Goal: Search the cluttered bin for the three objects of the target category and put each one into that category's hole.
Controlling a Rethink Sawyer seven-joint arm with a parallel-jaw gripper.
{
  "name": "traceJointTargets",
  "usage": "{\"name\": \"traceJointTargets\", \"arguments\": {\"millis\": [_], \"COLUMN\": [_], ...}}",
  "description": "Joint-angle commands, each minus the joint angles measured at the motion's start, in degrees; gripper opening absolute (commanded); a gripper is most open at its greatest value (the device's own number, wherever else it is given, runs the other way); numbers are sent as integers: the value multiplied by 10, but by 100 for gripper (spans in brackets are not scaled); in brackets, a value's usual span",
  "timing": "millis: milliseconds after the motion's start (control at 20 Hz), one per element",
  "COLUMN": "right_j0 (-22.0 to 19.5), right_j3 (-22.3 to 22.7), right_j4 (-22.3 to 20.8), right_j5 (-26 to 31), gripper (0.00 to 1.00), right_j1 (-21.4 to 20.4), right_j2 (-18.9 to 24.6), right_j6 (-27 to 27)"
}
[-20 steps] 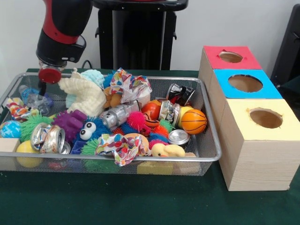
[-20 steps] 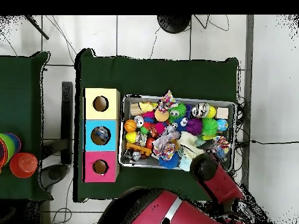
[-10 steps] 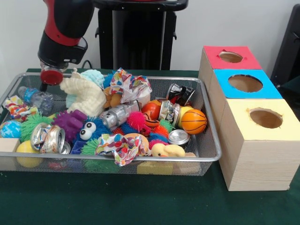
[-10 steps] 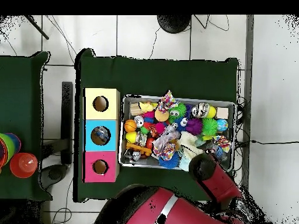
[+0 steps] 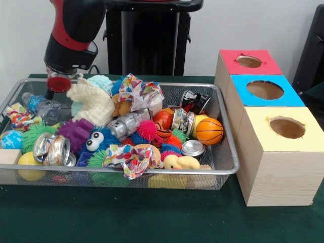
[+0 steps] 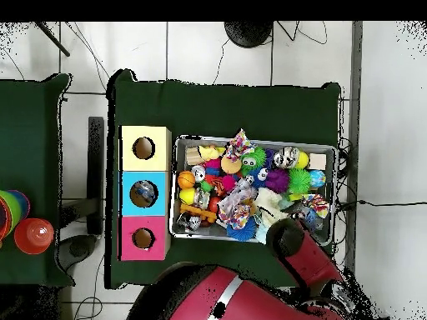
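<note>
Hanging over the far left corner of the wire-mesh metal bin (image 5: 223, 152), the red and black arm's gripper (image 5: 57, 84) sits just above a crumpled clear plastic bottle (image 5: 44, 106) that lies against the bin's back wall; whether the gripper is released or clenched I cannot tell, since only its red round end shows from the front and the arm hides it from overhead. Which category is the target is not stated, but the arm's position suggests, as a judgement, that the bottle is the thing sought. It looks light, thin-walled and springy, likely to dent and slip under pressure, so a hold across its middle, where the body is narrowest and not buried, seems safest. Beside it lie a cream knitted cloth (image 5: 93, 101) and a crumpled confetti-print paper wrapper (image 5: 17, 116), both soft and apt to come up with it. Elsewhere in the heap are crushed silver drink cans (image 5: 52, 149), stiff but sharp-edged and slick, a small orange basketball (image 5: 209, 131) that would roll, and a yellow rubber duck (image 5: 181, 162). Three wooden boxes stand just beside the bin on the green worktop (image 5: 152, 217), each with a round hole in a coloured top: red (image 5: 249, 62), blue (image 5: 265, 90) and yellow (image 5: 287, 127).
</note>
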Motion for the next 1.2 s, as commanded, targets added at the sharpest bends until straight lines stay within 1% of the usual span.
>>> {"name": "traceJointTargets", "arguments": {"millis": [50, 150, 250, 350, 450, 550, 650, 750, 950, 1000, 1200], "right_j0": [11, 19, 15, 10, -1, -12, -25, -30, -38, -42, -29], "right_j3": [-5, -2, 1, 3, 7, 21, 44, 61, 76, 80, 74], "right_j4": [36, 36, 26, 12, -4, -19, -35, -45, -64, -71, -87], "right_j5": [79, 100, 117, 124, 118, 116, 116, 134, 168, 168, 213], "gripper": [0, 0, 0, 0, 0, 0, 0, 0, 0, 0, 0], "right_j1": [7, -9, -26, -42, -56, -81, -114, -146, -196, -207, -240], "right_j2": [51, 49, 52, 55, 59, 62, 66, 62, 55, 58, 39], "right_j6": [107, 106, 96, 82, 68, 57, 44, 35, 20, 15, 9]}}
